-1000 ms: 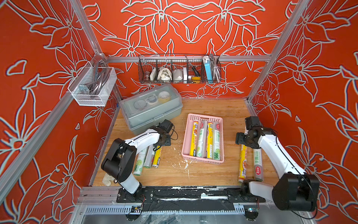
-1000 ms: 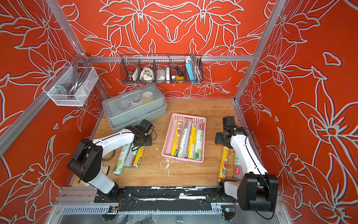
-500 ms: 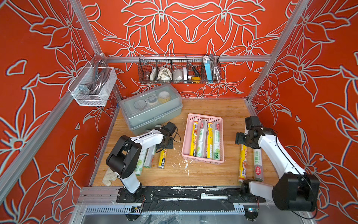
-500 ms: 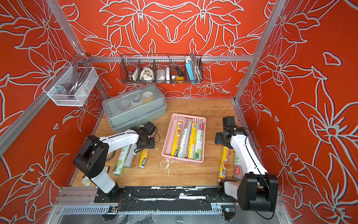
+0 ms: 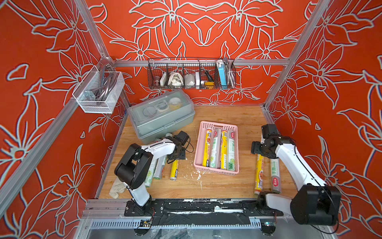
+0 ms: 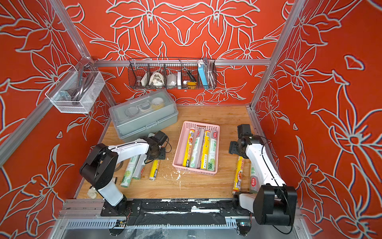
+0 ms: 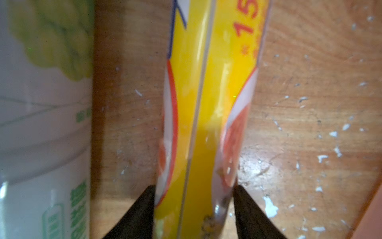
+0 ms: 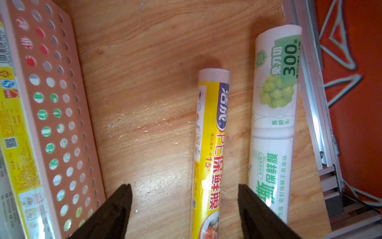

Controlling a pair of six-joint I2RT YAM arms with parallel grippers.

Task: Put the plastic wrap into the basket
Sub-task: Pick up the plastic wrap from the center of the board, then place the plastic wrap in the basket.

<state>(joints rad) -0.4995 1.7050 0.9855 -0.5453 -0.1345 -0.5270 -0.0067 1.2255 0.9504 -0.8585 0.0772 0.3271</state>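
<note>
Filling basket [image 5: 219, 123]: four plastic wrap rolls [image 5: 216, 149], side by side
Left gripper [image 7: 194, 187]: closing on yellow roll [image 7: 206, 82]
Right gripper [image 8: 184, 186]: spread wide, empty

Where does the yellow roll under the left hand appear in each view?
In a top view: yellow roll, just left of the pink basket.
In a top view: same spot.
Left wrist: middle, between the fingers of the left hand.
Right wrist: absent; the second yellow roll there is another.
Shared landmark: pink basket, seen also by the right wrist.
</note>
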